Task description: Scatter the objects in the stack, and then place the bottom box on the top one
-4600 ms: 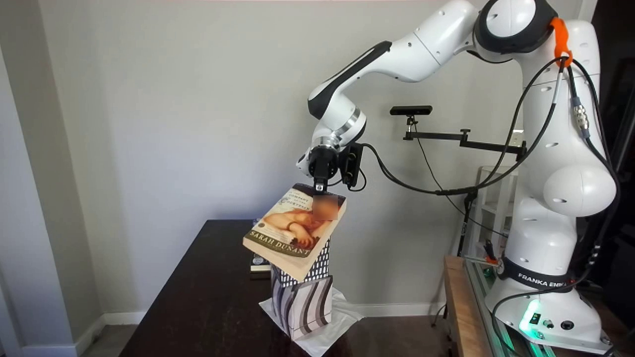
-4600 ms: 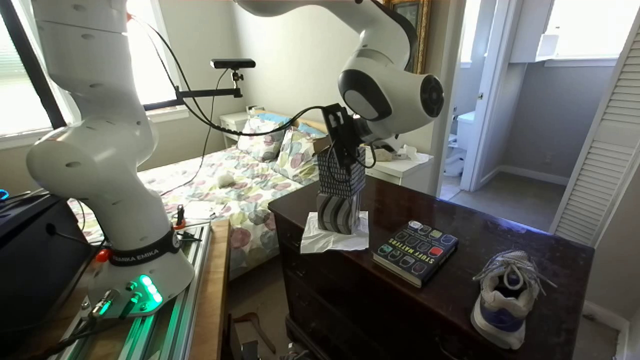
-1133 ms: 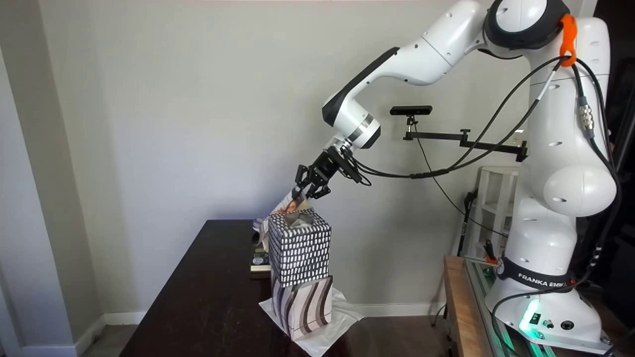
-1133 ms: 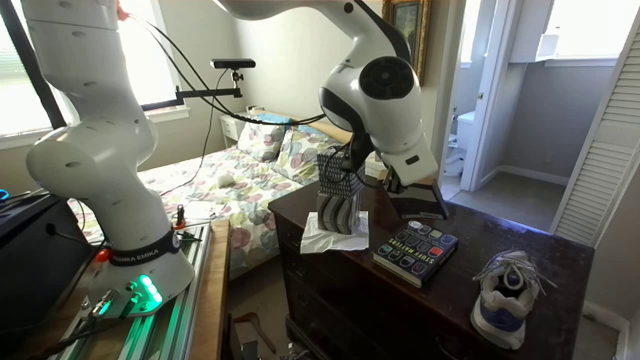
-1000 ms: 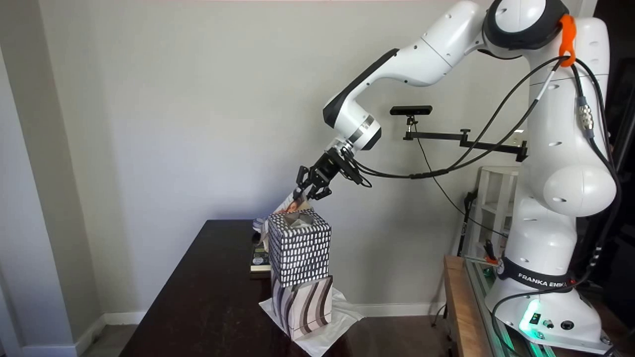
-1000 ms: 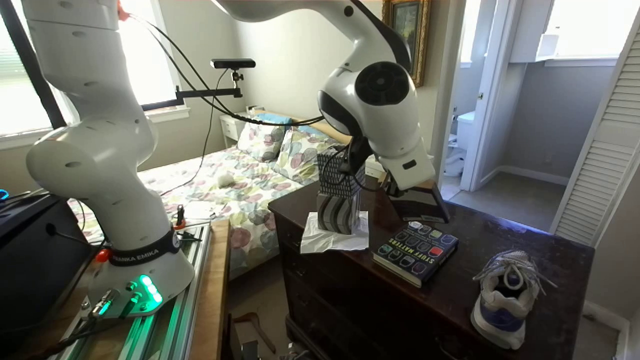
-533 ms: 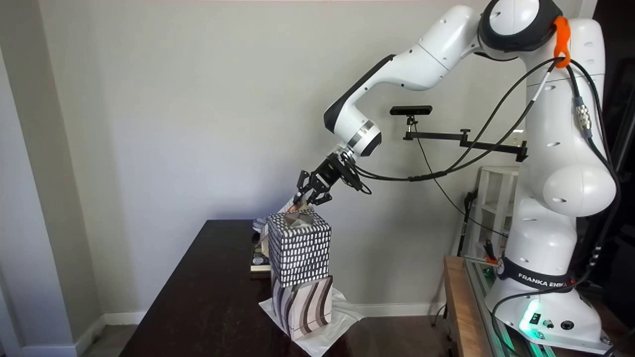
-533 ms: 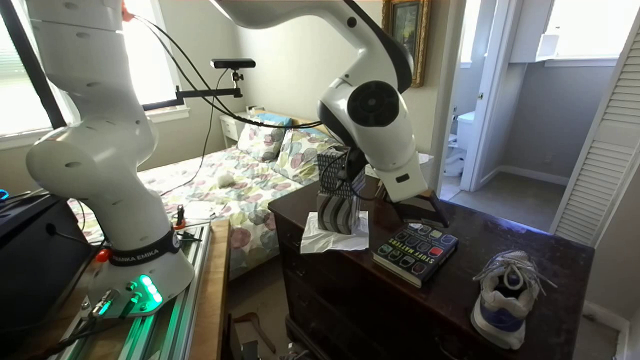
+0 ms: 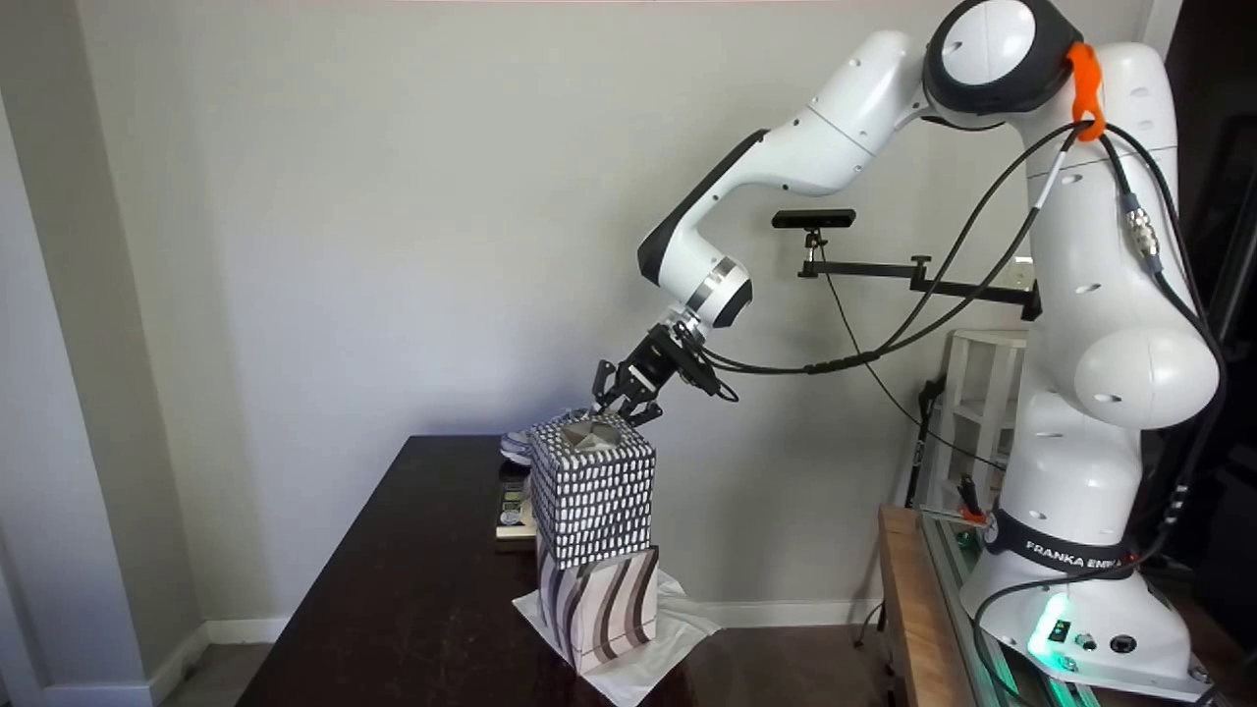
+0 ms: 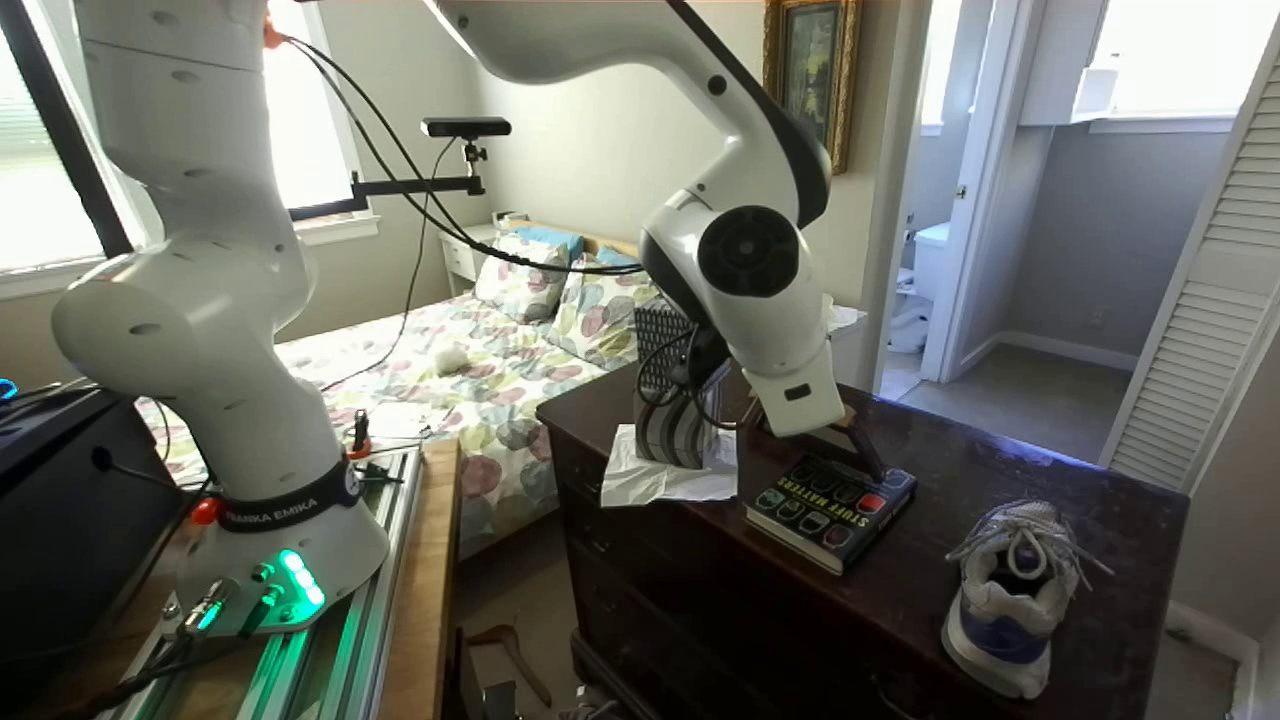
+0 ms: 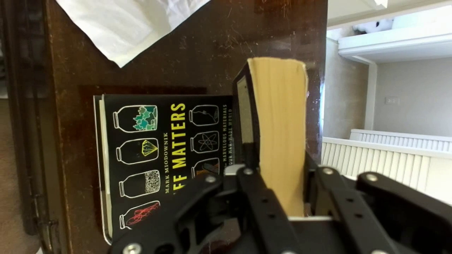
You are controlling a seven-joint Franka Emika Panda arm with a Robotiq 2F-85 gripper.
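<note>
A black-and-white patterned tissue box (image 9: 593, 501) stands on a striped box (image 9: 601, 609). Both boxes also show in the other exterior picture, patterned (image 10: 655, 335) above striped (image 10: 672, 430). My gripper (image 9: 619, 407) is beyond the stack, tilted downward. In the wrist view its fingers (image 11: 280, 173) are shut on a thick paperback (image 11: 282, 116), with the page edges facing the camera. The paperback (image 10: 862, 448) is tilted, close above or against the far edge of the Stuff Matters book (image 10: 825, 510); whether they touch I cannot tell.
The stack stands on white paper (image 10: 640, 480) near the edge of the dark dresser (image 10: 1000, 450). A grey-white shoe (image 10: 1010, 610) stands on the dresser beyond the Stuff Matters book. A bed (image 10: 400, 350) is behind the dresser.
The paperback was held above the stack 4.6 seconds ago. The gripper carried it off beside the stack and turned it. In the last second the gripper and paperback moved lower.
</note>
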